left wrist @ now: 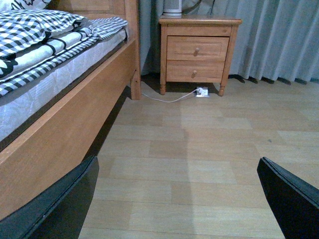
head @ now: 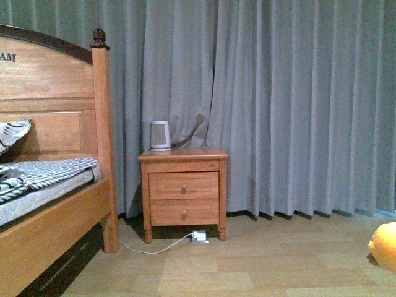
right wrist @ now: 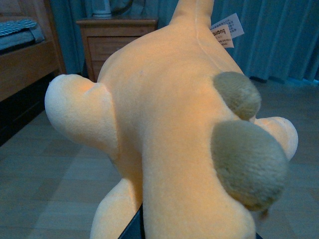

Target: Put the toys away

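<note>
An orange-yellow plush animal [right wrist: 169, 124] fills the right wrist view, with stubby limbs, two grey-brown patches and a white label near its far end. My right gripper [right wrist: 197, 234] is shut on the plush animal; only a dark sliver of one finger shows under it. In the front view a small part of the plush animal [head: 385, 245] shows at the right edge, above the floor. My left gripper [left wrist: 184, 199] is open and empty, its two dark fingers [left wrist: 55, 204] spread wide above the wooden floor beside the bed.
A wooden bed [head: 55, 185] with checked bedding stands at the left. A two-drawer wooden nightstand [head: 184, 192] with a small white appliance [head: 160, 135] stands against grey curtains [head: 291, 105]. A white cable and plug [head: 198, 236] lie on the floor beneath it.
</note>
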`<state>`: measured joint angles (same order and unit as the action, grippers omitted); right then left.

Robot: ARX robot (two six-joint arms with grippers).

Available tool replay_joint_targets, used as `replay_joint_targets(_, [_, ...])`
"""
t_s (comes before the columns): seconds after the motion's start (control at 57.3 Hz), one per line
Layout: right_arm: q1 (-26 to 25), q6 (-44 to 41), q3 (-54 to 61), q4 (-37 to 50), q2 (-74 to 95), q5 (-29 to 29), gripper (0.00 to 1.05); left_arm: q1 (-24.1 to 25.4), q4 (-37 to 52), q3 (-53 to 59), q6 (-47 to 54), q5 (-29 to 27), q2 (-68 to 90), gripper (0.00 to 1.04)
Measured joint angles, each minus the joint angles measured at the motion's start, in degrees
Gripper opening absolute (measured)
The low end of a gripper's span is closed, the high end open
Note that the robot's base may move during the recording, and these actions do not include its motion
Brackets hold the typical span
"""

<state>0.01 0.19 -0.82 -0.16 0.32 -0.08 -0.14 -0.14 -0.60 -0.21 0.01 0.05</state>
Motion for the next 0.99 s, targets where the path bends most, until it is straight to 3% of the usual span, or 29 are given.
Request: replay_joint_targets(0.995, [0.0,0.0,0.0,0.0,0.0,0.0,0.07,0.0,0.0,0.0,0.0,0.0,0.0,0.98])
